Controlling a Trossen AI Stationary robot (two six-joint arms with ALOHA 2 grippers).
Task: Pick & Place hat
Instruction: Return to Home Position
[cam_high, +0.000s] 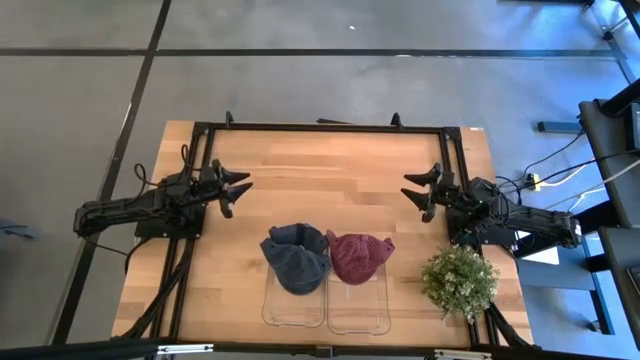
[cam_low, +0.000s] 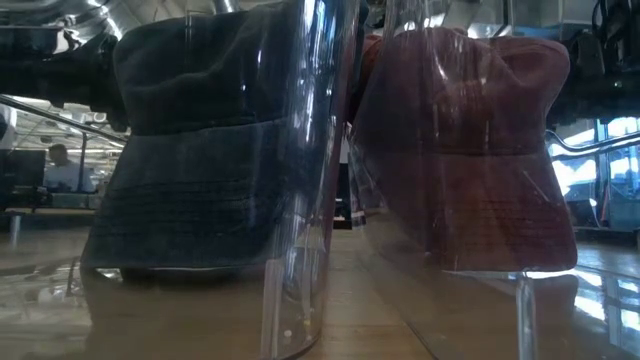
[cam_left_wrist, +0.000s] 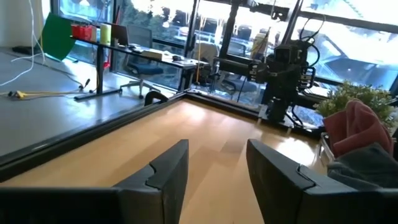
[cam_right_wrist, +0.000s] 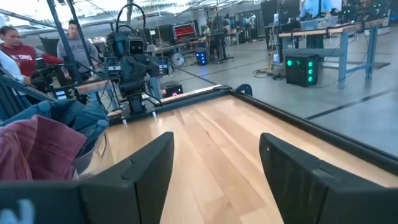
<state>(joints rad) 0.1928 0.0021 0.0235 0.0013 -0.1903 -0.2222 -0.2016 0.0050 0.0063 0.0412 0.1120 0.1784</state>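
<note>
A dark blue hat (cam_high: 297, 257) and a dark red hat (cam_high: 357, 256) sit side by side, each draped over the top of its own clear plastic stand (cam_high: 293, 300) near the table's near edge. In the low view the blue hat (cam_low: 205, 140) and the red hat (cam_low: 470, 150) show through the clear stands. My left gripper (cam_high: 240, 188) hovers open over the table's left part, away from the hats. My right gripper (cam_high: 415, 190) hovers open over the right part. The left wrist view shows both hats (cam_left_wrist: 364, 146) off to one side; the right wrist view shows the red hat (cam_right_wrist: 37, 149).
A potted green plant (cam_high: 460, 280) stands at the table's near right corner, beside the right arm. A black frame (cam_high: 320, 127) runs along the table's far edge. Bare wood lies between the two grippers. People (cam_right_wrist: 28, 46) are in the room beyond the table.
</note>
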